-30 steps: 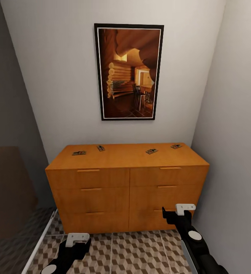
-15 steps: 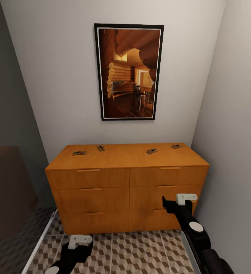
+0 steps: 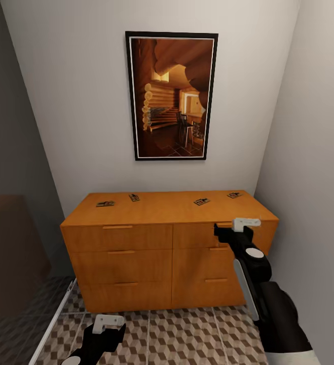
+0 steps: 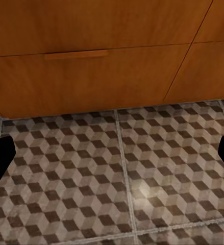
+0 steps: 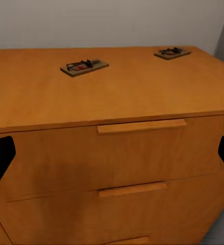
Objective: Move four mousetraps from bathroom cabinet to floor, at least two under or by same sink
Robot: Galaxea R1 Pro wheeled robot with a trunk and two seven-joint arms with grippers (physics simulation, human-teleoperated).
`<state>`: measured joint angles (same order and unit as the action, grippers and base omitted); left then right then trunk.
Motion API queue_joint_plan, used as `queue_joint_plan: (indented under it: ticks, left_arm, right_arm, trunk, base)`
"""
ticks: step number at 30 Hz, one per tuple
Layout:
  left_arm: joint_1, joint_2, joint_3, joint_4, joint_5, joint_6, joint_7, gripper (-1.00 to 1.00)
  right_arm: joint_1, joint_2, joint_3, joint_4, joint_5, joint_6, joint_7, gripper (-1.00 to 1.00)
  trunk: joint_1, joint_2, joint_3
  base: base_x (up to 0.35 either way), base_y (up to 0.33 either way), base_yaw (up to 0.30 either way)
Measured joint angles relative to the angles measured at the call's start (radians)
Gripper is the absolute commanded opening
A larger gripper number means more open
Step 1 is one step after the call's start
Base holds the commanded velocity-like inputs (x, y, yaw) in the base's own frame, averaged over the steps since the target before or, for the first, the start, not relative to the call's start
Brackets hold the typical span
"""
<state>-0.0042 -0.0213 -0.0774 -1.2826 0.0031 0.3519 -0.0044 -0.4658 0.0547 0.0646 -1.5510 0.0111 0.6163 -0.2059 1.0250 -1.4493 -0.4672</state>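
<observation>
The right gripper (image 3: 226,229) is hovering, fingers apart and empty, before the cabinet (image 3: 170,243) top drawer; four mousetraps (image 3: 202,201) are lying on the cabinet top. The left gripper (image 3: 107,327), spread, is hanging low before its base.

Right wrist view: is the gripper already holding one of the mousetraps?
No. The two mousetraps lie flat on the cabinet top, and the right gripper is open with nothing between its fingers.

A home interior, a narrow alcove: an orange-brown wooden cabinet (image 3: 169,243) against plain walls, a framed log-cabin picture (image 3: 171,96) above, cube-patterned floor tiles (image 3: 182,337) below.
</observation>
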Motion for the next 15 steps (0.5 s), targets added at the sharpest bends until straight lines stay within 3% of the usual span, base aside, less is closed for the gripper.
queue_joint_plan:
  ticks: [4,9,15]
  left_arm:
    - [0.0,0.0,0.0,0.0,0.0,0.0,0.0,1.0]
    - [0.0,0.0,0.001,0.0,0.0,0.0,0.0,1.0]
    - [0.0,0.0,0.001,0.002,0.0,0.0,-0.001,1.0]
  right_arm:
    - [-0.084,0.002,0.0,0.0,0.0,0.036,-0.001,1.0]
    - [-0.224,0.034,0.002,0.001,0.002,0.137,-0.002,1.0]
    - [-0.375,0.053,0.013,0.019,0.012,0.22,-0.003,1.0]
  trunk:
    - [0.0,0.0,0.0]
    - [0.0,0.0,0.0]
    - [0.0,0.0,0.0]
  base:
    - [0.0,0.0,0.0]
    - [0.0,0.0,0.0]
    - [0.0,0.0,0.0]
